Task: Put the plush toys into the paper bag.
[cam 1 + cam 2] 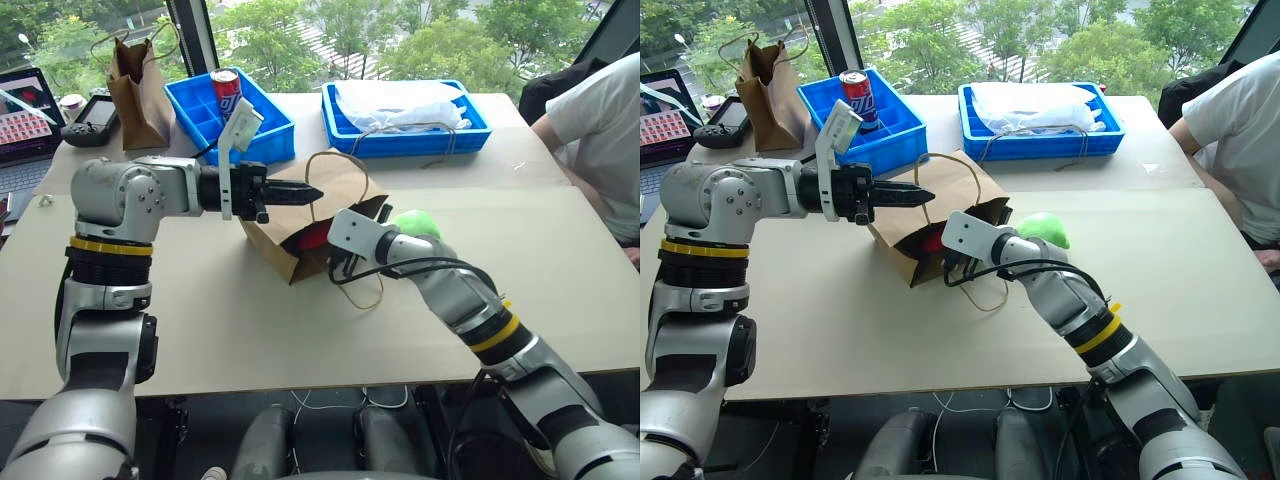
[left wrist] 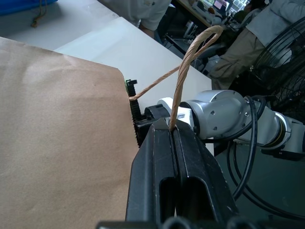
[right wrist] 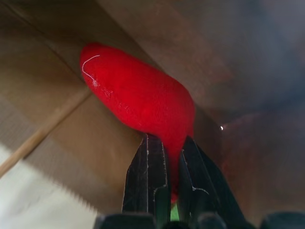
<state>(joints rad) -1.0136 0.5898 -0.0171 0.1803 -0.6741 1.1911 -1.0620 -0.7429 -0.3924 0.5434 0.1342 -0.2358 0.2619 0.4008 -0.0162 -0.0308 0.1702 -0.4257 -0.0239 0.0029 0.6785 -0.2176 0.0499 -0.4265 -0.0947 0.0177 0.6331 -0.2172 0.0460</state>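
The paper bag (image 1: 282, 248) lies on its side at the table's middle, mouth toward me. My left gripper (image 2: 172, 131) is shut on its upper twine handle (image 2: 183, 71), lifting the top edge. My right gripper (image 3: 167, 145) is inside the bag's mouth, shut on the red chili plush (image 3: 143, 95), whose red body shows in the opening (image 1: 308, 240). The light-green plush (image 1: 418, 222) sits on the table just right of the bag, behind my right forearm.
A narrower dark-brown bag (image 1: 140, 90) stands at the back left by a laptop (image 1: 25, 110). A blue bin (image 1: 270, 140) holds a can (image 1: 226, 92). A blue tray (image 1: 405, 140) holds white plastic. A person (image 1: 600, 130) sits at the right edge.
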